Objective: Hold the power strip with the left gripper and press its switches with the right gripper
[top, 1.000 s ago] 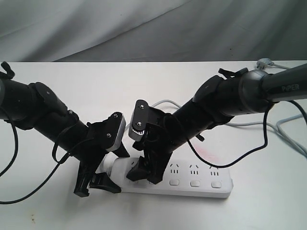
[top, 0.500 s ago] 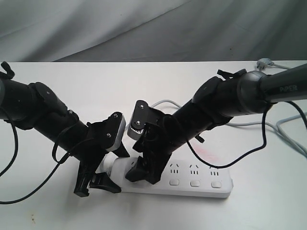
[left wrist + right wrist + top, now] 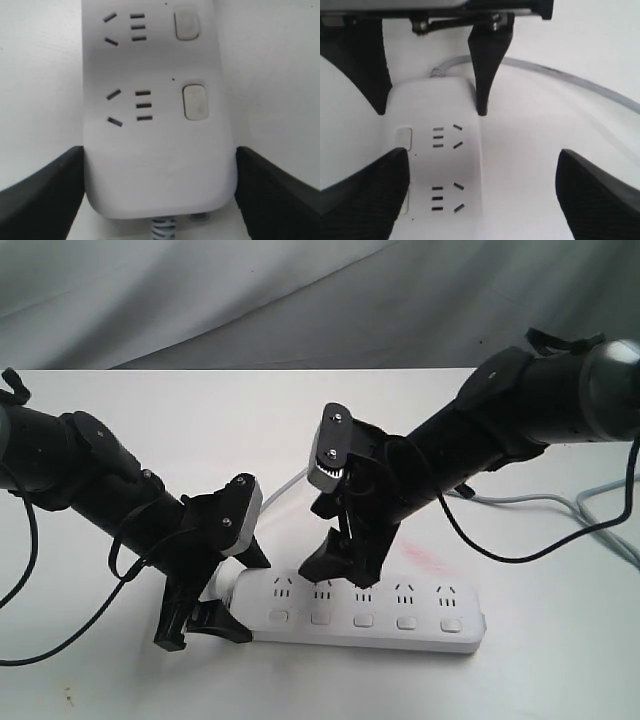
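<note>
The white power strip lies flat near the table's front edge, its five switches in a row along the near side. My left gripper is shut on the strip's cord end; in the left wrist view its fingers press both sides of the strip, with two switches beyond. My right gripper hangs open just above the strip's left half and touches nothing. In the right wrist view the strip and one switch lie below the open right gripper.
The grey-white cord runs from the strip's left end behind the arms and loops at the right edge near a plug. A faint pink stain marks the table behind the strip. Grey cloth hangs at the back.
My right gripper has lifted off the strip's left switches and moved up and to the right. The left gripper and the strip have stayed put.
</note>
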{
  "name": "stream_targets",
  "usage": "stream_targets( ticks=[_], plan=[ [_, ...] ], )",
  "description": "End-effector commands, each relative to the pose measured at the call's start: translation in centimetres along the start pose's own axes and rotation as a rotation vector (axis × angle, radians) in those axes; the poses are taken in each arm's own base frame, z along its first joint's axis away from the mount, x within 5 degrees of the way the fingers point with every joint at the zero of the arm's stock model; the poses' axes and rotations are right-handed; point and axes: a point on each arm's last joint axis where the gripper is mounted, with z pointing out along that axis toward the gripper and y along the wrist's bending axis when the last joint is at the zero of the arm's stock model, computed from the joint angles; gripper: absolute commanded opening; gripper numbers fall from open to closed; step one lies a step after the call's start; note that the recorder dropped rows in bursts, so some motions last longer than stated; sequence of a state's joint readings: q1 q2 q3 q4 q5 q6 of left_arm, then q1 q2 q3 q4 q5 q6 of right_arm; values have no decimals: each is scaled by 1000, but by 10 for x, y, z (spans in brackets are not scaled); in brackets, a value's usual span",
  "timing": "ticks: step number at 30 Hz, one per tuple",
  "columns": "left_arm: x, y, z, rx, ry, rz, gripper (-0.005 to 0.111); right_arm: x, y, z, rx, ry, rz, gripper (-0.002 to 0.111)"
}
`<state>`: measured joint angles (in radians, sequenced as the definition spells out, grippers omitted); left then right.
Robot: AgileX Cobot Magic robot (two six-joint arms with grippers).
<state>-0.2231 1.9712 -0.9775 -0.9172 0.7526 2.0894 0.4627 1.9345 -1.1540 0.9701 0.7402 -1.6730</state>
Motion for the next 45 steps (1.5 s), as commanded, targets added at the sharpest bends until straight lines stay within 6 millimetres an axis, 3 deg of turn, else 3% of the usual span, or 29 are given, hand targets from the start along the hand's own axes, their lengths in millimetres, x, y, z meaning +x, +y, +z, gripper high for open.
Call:
stream_targets(
  ticks=[1, 20, 25, 45],
  plan=[
    [-1, 2, 0, -18, 8, 11, 0, 13, 6, 2, -13, 30, 7, 74],
    [-1, 2, 0, -18, 8, 11, 0, 28, 7, 19, -14, 37, 41, 74],
    [-1, 2, 0, -18, 8, 11, 0, 43, 6, 37, -52, 73, 77, 74],
    [-1, 2, 0, -18, 8, 11, 0, 60, -1, 45, 9, 187, 73, 74]
  ],
)
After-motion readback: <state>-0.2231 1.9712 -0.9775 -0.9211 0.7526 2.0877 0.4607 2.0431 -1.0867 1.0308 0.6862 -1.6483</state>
